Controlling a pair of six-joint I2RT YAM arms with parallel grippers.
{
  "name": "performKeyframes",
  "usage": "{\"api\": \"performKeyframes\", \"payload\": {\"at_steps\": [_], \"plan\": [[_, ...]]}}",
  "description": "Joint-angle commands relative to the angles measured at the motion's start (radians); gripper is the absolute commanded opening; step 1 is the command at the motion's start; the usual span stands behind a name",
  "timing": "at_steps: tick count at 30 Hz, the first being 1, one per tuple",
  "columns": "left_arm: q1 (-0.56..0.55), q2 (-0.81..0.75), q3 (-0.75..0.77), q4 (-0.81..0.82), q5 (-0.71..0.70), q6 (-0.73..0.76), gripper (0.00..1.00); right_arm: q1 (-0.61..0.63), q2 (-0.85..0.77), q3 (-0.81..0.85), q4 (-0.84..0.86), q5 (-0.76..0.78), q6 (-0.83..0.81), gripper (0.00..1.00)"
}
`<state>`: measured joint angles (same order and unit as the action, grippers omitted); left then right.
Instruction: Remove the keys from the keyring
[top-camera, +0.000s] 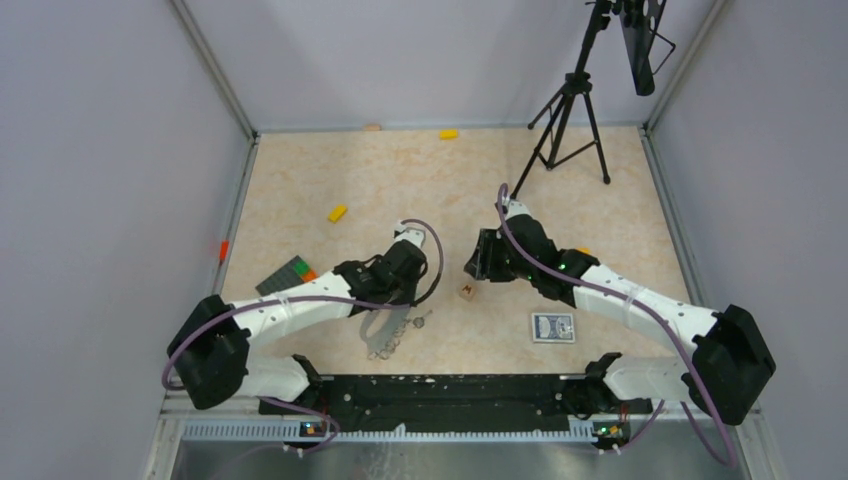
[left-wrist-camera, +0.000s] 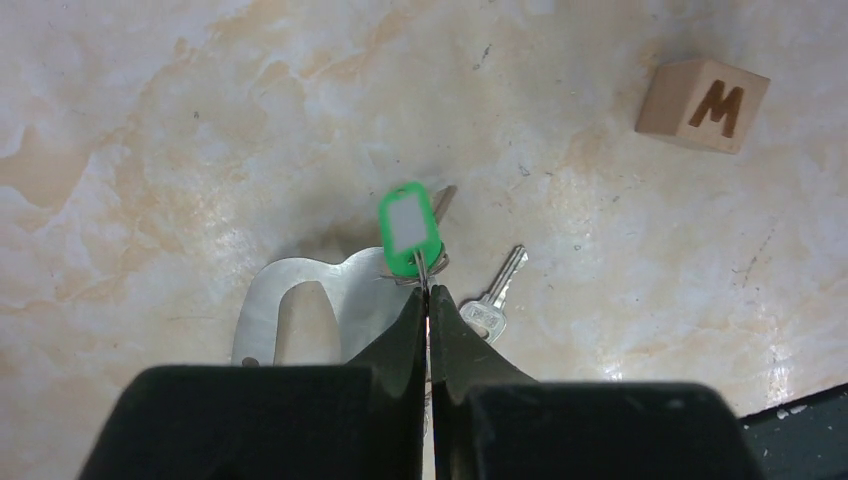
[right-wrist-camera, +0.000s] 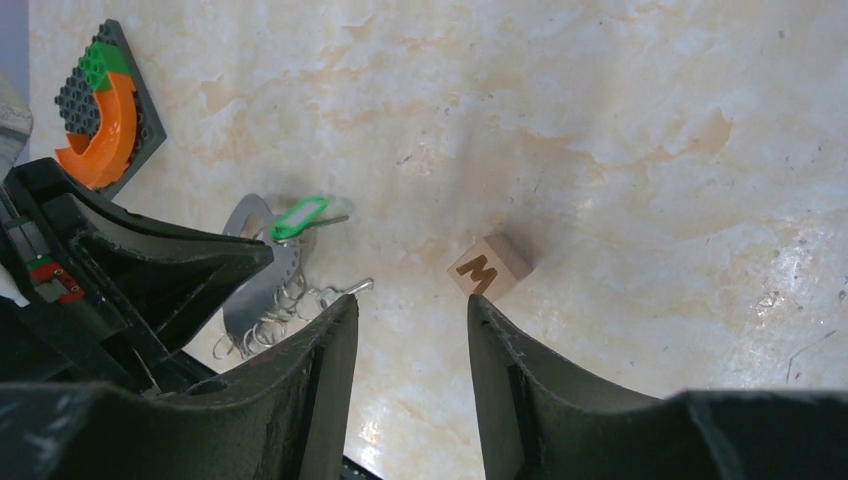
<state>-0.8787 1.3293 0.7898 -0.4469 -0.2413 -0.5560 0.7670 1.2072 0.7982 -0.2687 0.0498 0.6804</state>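
**A:** Top view: where is everything?

**B:** The keyring (top-camera: 383, 330) is seen flat on the table (top-camera: 300, 180), right at the left gripper (top-camera: 397, 290), with wire loops trailing off its right edge. The right gripper (top-camera: 482, 260) is held apart, just beyond the wooden letter cube (top-camera: 467, 291). A card deck (top-camera: 552, 327) lies well off to the right.

**A:** Left wrist?

**B:** The jaws are shut tight. The metal end of the green-tagged key (left-wrist-camera: 410, 230) is nipped at the very tips, and the tag is tilted up over the keyring's plate. A silver key (left-wrist-camera: 495, 300) lies just to the right. Whether it is attached cannot be told.

**A:** Right wrist?

**B:** The fingers are partly open with nothing held. The cube is seen ahead of them and the keyring off to the left, by the other gripper. A brick baseplate (right-wrist-camera: 100, 110) sits in the far corner.

**A:** How should the pull be done?

**B:** The plate is not pinned, so a straight pull would probably drag the whole keyring. It would be better held down by the right gripper first, on bare metal away from the loops. The key should then be worked slowly along its loop toward the opening rather than yanked. The bite is shallow, so a slip is to be expected if it is rushed.
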Motion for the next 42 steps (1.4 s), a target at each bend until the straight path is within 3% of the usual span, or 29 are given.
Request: {"api": "performKeyframes", "payload": {"at_steps": [1, 9, 15, 22, 26, 29, 35, 42], "plan": [[-0.003, -0.042, -0.01, 0.056, 0.04, 0.096, 0.0, -0.009, -0.028, -0.011, 0.051, -0.022, -0.013, 0.44], [-0.003, -0.084, -0.009, 0.089, 0.09, 0.206, 0.0, -0.009, -0.1, -0.03, 0.133, -0.095, -0.107, 0.45], [-0.002, -0.209, -0.026, 0.171, 0.206, 0.355, 0.0, -0.009, -0.185, -0.044, 0.162, -0.104, -0.214, 0.47], [-0.002, -0.339, 0.002, 0.21, 0.471, 0.628, 0.0, -0.009, -0.34, -0.118, 0.243, -0.158, -0.39, 0.48], [-0.004, -0.394, 0.034, 0.198, 0.62, 0.816, 0.0, -0.009, -0.46, -0.177, 0.34, -0.283, -0.491, 0.48], [-0.003, -0.42, 0.067, 0.183, 0.655, 0.898, 0.0, -0.009, -0.532, -0.173, 0.339, -0.389, -0.571, 0.52], [-0.003, -0.368, 0.199, 0.079, 0.697, 0.985, 0.0, -0.009, -0.591, -0.162, 0.319, -0.61, -0.749, 0.53], [-0.002, -0.326, 0.251, 0.119, 0.708, 0.929, 0.0, -0.009, -0.622, -0.239, 0.46, -0.679, -0.75, 0.5]]}}
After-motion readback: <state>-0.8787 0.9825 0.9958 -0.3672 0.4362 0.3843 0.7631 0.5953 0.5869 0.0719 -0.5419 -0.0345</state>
